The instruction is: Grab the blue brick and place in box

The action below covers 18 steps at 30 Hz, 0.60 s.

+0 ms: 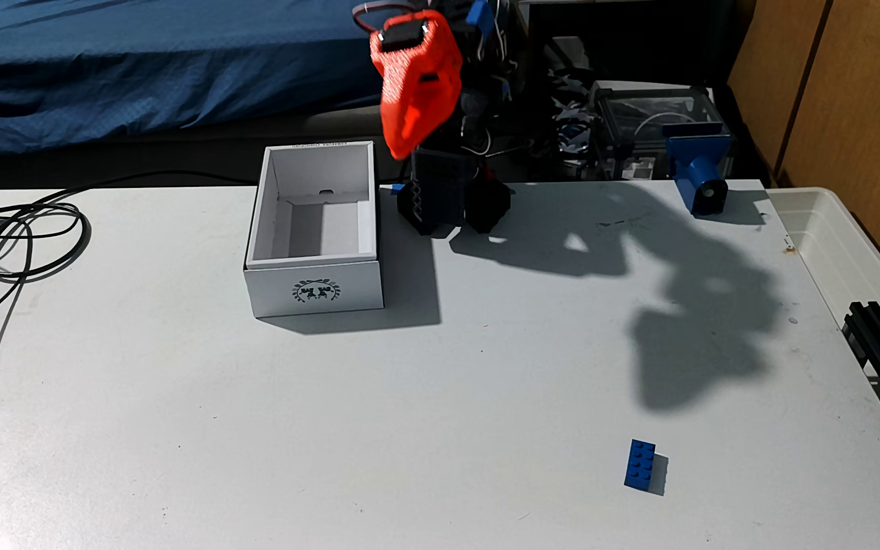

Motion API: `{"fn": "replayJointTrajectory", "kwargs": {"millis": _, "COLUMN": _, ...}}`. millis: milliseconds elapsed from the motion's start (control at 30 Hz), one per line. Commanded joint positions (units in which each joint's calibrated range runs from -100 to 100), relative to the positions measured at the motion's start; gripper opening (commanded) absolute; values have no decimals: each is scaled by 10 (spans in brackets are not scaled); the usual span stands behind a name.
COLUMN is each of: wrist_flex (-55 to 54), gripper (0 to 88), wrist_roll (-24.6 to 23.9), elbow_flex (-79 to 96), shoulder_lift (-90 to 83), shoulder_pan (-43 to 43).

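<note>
Blue brick (640, 464) flat on white table (215, 423), far from open white box (314, 275), orange claw (400, 150) up high beside box, pointing mostly sideways, holding nothing, closed

honestly the gripper (401, 150) is an orange shape in the fixed view, and the jaws are closed. The arm's top is cut off by the upper edge, and its dark base (451, 203) melts into the clutter behind. The box (314, 288) logo is too small to read, maybe a wreath. The cables (20, 238) run off the left edge
</note>
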Motion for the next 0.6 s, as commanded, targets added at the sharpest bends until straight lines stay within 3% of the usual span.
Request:
{"fn": "replayJointTrajectory", "kwargs": {"millis": 0, "wrist_flex": 37, "gripper": 12, "wrist_roll": -12, "elbow_flex": -104, "shoulder_lift": 107, "shoulder_pan": 18}}
{"fn": "replayJointTrajectory", "kwargs": {"millis": 167, "wrist_flex": 113, "gripper": 12, "wrist_roll": -17, "elbow_flex": -265, "shoulder_lift": 276, "shoulder_pan": 30}}
{"fn": "replayJointTrajectory", "kwargs": {"millis": 367, "wrist_flex": 192, "gripper": 9, "wrist_roll": -63, "elbow_flex": -427, "shoulder_lift": 453, "shoulder_pan": 27}}
{"fn": "replayJointTrajectory", "kwargs": {"millis": 567, "wrist_flex": 203, "gripper": 11, "wrist_roll": -119, "elbow_flex": -481, "shoulder_lift": 565, "shoulder_pan": -39}}
